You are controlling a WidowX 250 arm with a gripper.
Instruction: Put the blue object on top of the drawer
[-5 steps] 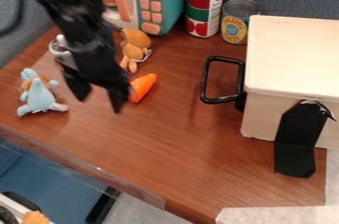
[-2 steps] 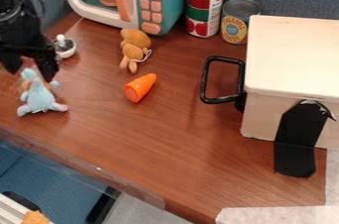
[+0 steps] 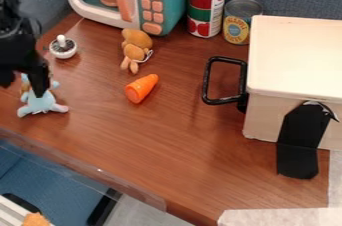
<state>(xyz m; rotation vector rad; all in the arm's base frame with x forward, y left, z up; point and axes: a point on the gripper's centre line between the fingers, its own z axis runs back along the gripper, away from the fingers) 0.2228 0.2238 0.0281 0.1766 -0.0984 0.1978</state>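
one empty gripper (image 3: 24, 81), fingers well apart, hangs by the blue toy (image 3: 41, 104); i'm judging pre-grasp: centre, lower, close.

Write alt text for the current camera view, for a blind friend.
A black robot gripper hangs open by a light blue stuffed toy at the left of a brown table. An orange toy carrot and a brown stuffed toy lie nearer the middle; a teal toy microwave and two cans stand behind, a cream drawer box at right.
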